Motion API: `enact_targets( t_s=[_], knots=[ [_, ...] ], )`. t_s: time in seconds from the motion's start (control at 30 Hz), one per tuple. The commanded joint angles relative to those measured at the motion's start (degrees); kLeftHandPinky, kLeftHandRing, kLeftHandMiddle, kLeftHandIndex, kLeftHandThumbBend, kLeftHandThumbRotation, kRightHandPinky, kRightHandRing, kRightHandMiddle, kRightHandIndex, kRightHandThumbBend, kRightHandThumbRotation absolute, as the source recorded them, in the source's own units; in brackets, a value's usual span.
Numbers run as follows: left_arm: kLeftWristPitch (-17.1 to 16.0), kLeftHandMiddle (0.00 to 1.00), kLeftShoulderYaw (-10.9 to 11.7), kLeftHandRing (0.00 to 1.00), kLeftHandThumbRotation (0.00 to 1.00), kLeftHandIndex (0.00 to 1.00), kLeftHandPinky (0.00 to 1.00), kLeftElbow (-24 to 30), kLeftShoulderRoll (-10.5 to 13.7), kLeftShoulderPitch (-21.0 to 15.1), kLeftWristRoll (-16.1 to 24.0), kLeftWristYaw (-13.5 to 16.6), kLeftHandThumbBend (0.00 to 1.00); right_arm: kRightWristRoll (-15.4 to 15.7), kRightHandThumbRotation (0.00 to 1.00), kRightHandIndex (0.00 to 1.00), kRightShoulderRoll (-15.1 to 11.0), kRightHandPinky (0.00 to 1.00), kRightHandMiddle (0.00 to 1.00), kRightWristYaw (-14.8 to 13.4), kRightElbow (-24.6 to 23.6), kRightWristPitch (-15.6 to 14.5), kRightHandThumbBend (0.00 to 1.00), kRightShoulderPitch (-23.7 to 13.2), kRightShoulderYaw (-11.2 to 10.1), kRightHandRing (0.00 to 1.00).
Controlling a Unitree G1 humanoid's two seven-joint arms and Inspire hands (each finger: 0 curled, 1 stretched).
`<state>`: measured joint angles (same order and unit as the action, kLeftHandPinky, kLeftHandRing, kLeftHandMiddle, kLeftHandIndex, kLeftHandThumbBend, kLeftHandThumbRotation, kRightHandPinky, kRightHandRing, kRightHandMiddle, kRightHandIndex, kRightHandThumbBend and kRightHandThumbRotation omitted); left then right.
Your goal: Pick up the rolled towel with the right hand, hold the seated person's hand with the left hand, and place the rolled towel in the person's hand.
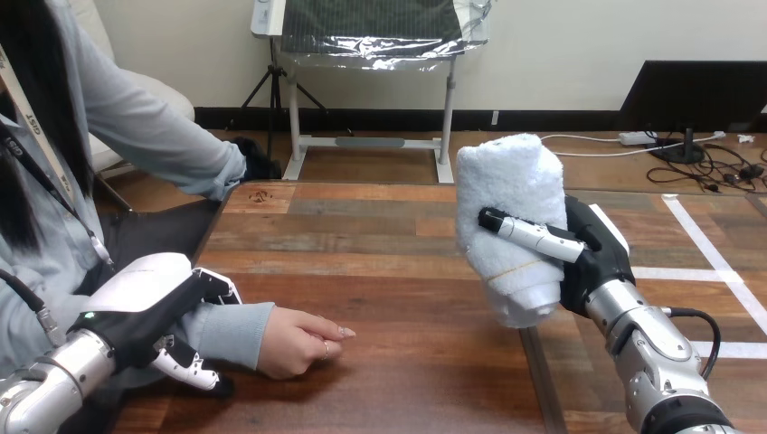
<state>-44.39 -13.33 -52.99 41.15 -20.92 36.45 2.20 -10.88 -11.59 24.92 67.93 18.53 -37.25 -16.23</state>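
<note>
My right hand (592, 258) is closed around the rolled towel (506, 199), with one of my fingers (534, 237) lying across its front. The white roll stands nearly upright, lifted clear of the tabletop (380, 235) toward its right edge. My left hand (149, 307) is at the tabletop's near left corner, with its fingers and thumb curled round the person's wrist (226, 330), over the pale blue sleeve just behind the cuff. The person's hand (294, 342) rests on the tabletop just beyond my left hand, loosely curled with its knuckles up, near the front edge. The towel is well apart from it, higher and to the right.
</note>
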Motion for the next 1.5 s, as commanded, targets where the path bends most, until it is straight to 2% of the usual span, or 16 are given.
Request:
enact_targets(
  t_s=[0.0,0.3,0.6,0.7,0.83,1.1,1.2,1.3,1.47],
  knots=[
    [-1.0,0.51,-0.5,0.48,0.00,0.51,0.45,1.0,0.2,-3.9,-0.5,1.0,0.85,-1.0,0.00,0.45,-0.4,0.31,0.47,0.5,-3.1,0.7,0.70,-3.3,-0.3,0.39],
    [-0.8,0.50,0.0,0.47,0.00,0.50,0.43,2.2,0.2,-3.9,-1.3,0.4,0.83,-0.4,0.00,0.44,-0.1,0.30,0.46,0.4,-2.6,0.2,0.71,-3.2,0.4,0.39],
    [-1.2,0.49,0.3,0.45,0.00,0.48,0.41,3.4,0.2,-4.2,-1.3,1.2,0.82,0.2,0.00,0.45,0.2,0.31,0.46,1.3,-1.6,1.4,0.70,-3.0,1.1,0.39],
    [-1.4,0.48,0.8,0.44,0.00,0.47,0.40,3.4,0.0,-4.4,-2.5,0.1,0.81,0.4,0.00,0.45,0.4,0.32,0.46,1.0,-1.7,1.1,0.71,-2.9,1.2,0.39],
    [-0.8,0.48,0.6,0.43,0.00,0.47,0.39,4.5,0.2,-4.6,-1.8,0.6,0.80,0.9,0.00,0.45,0.5,0.33,0.47,1.0,-1.5,1.0,0.70,-2.9,1.7,0.40],
    [-2.2,0.47,0.8,0.42,0.00,0.47,0.38,4.9,0.2,-5.1,-2.3,0.8,0.80,2.0,0.00,0.45,0.7,0.33,0.47,0.9,-1.3,1.5,0.70,-2.7,2.8,0.41],
    [-1.5,0.47,0.8,0.42,0.00,0.47,0.37,5.6,0.4,-5.5,-2.5,-0.4,0.80,1.2,0.00,0.45,1.1,0.33,0.47,1.3,-1.3,-0.1,0.71,-2.9,2.3,0.41],
    [-2.2,0.47,0.9,0.41,0.00,0.47,0.37,5.3,0.3,-5.9,-3.1,-0.8,0.80,2.6,0.00,0.45,1.0,0.33,0.47,0.1,-1.2,1.0,0.71,-2.7,3.3,0.40],
    [-2.6,0.46,0.9,0.41,0.00,0.46,0.36,5.5,0.4,-6.8,-2.8,-0.4,0.80,2.8,0.00,0.45,1.4,0.33,0.47,0.1,-1.3,0.3,0.72,-2.7,3.6,0.40]
  ],
)
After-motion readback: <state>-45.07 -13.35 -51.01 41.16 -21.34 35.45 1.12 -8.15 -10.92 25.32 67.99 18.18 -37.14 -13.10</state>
